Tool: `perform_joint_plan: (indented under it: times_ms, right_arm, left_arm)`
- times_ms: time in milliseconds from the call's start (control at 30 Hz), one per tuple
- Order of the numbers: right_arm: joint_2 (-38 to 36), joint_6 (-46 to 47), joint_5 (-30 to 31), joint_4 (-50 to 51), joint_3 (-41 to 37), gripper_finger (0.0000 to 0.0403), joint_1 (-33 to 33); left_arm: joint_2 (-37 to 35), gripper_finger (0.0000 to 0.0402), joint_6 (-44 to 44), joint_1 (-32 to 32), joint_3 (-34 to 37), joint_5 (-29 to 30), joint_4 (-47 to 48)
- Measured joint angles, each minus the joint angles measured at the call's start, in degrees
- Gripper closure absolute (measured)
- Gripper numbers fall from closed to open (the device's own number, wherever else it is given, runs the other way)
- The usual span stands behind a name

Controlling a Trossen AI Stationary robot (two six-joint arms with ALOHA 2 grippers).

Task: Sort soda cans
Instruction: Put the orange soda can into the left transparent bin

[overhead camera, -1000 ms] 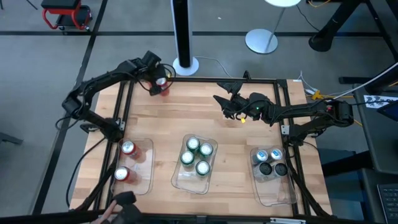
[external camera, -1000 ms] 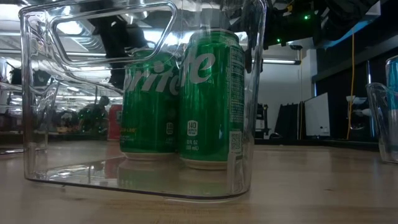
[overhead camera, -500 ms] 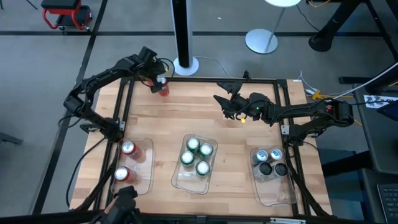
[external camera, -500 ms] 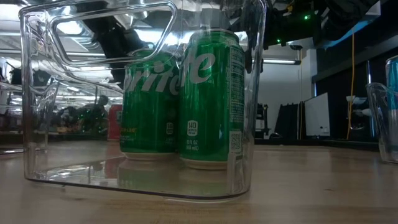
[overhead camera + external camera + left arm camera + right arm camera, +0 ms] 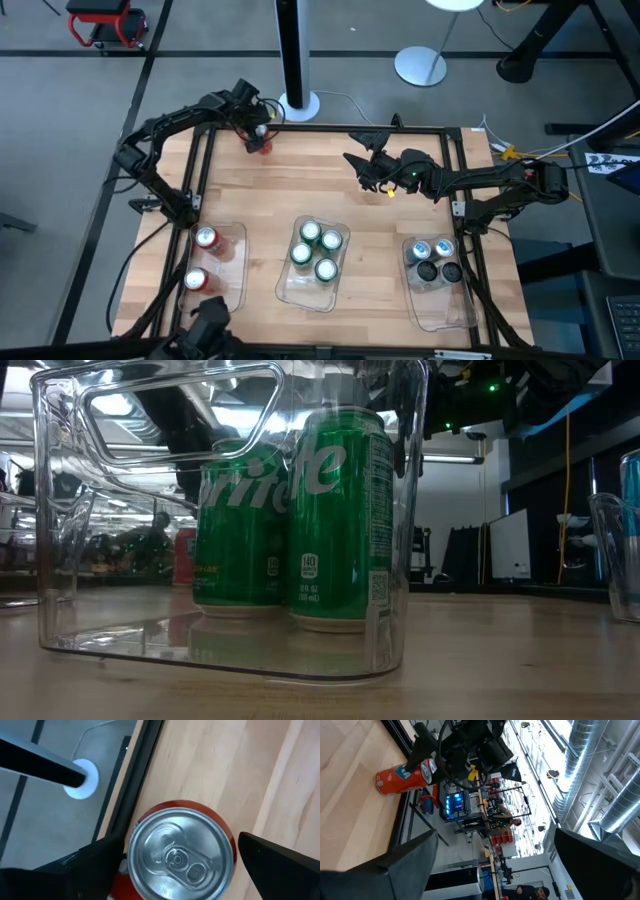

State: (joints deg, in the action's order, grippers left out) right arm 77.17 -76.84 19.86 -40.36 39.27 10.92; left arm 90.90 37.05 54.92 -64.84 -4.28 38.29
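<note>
Red can (image 5: 263, 145) upright at upper left of the high frame, by the table's (image 5: 400, 220) far edge, directly beneath the left gripper (image 5: 257, 131). Seen from the left wrist: silver top (image 5: 181, 856) between the two dark fingers (image 5: 277, 862), spread apart on either side, no clear contact. Two more red cans (image 5: 206, 238) in the lower-left tray (image 5: 238, 262), four green cans (image 5: 316, 250) in the middle tray, four silver-blue and dark cans (image 5: 434, 259) in the lower-right tray. Right gripper (image 5: 356, 164) idle near upper centre, fingers apart, well away from the red can.
</note>
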Motion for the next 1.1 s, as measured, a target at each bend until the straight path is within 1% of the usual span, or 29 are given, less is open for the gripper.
perform_joint_plan:
  times_ms: [133,300,467,967,1100]
  right_arm:
    - [0.0,0.0,0.0,0.0,0.0,0.0004,0.0]
    - [0.0,0.0,0.0,0.0,0.0,0.0004,0.0]
    - [0.0,0.0,0.0,0.0,0.0,0.0004,0.0]
    - [0.0,0.0,0.0,0.0,0.0,0.0004,0.0]
    - [0.0,0.0,0.0,0.0,0.0,0.0004,0.0]
  left_arm:
    - [1.3,0.0023,-1.3,0.0,-0.2,0.2,-0.5]
    - [2.4,0.0023,-6.4,-0.2,0.0,0.2,0.6]
    - [2.4,0.0023,-9.6,-0.2,0.0,0.2,0.5]
    - [2.5,0.0023,-7.0,-0.2,0.0,0.2,0.4]
    - [3.4,0.0039,-6.9,-0.5,0.0,0.2,0.0]
